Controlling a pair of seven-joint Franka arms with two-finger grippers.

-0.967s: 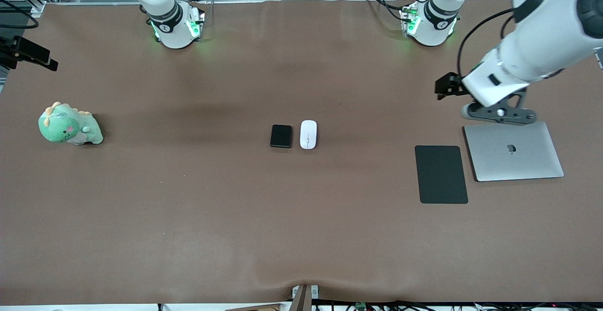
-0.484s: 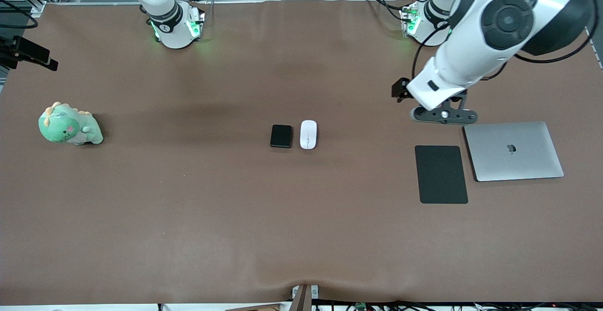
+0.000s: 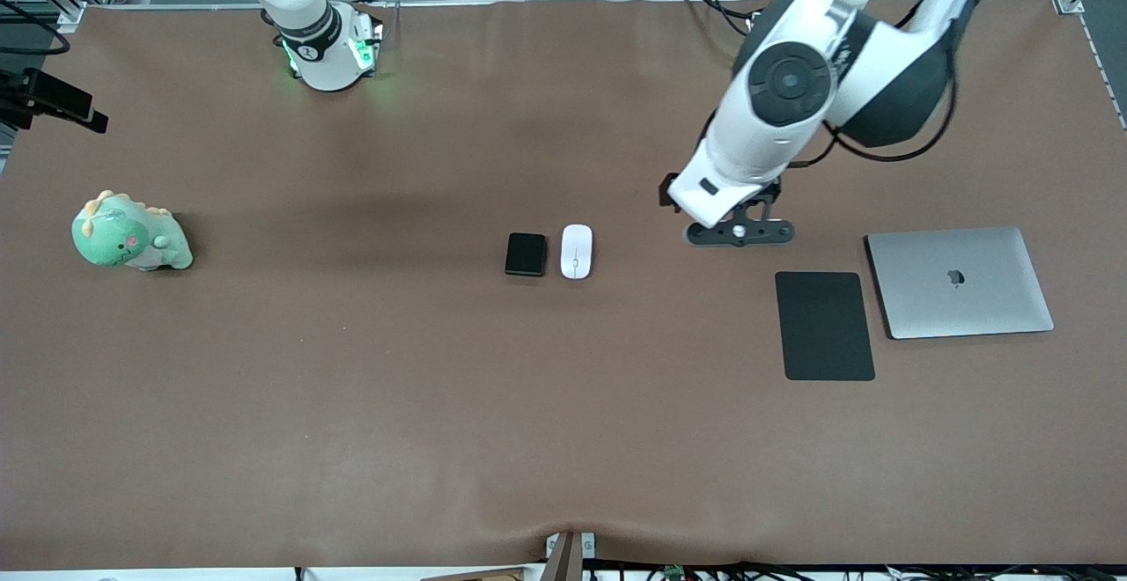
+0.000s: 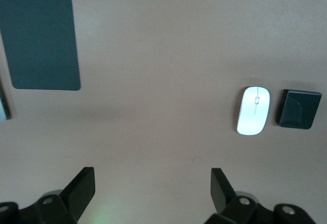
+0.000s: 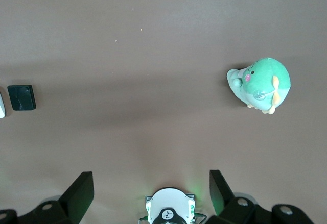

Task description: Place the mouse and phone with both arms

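The white mouse (image 3: 576,251) and the black phone (image 3: 526,254) lie side by side at the table's middle, the mouse toward the left arm's end. Both show in the left wrist view, mouse (image 4: 253,110) and phone (image 4: 299,109). My left gripper (image 3: 740,233) hangs open and empty over bare table between the mouse and the black pad (image 3: 824,325); its fingers (image 4: 82,188) stand wide apart. My right gripper (image 5: 152,193) is open and empty, held high over its own base (image 3: 326,48), at the left edge of the front view. The phone (image 5: 22,97) shows in the right wrist view.
A flat matte black pad and a closed silver laptop (image 3: 960,282) lie side by side toward the left arm's end. A green plush dinosaur (image 3: 129,234) sits toward the right arm's end. The pad also shows in the left wrist view (image 4: 41,38).
My left arm has swung from above the laptop's edge toward the table's middle, closer to the mouse. The right arm, mouse and phone have not moved.
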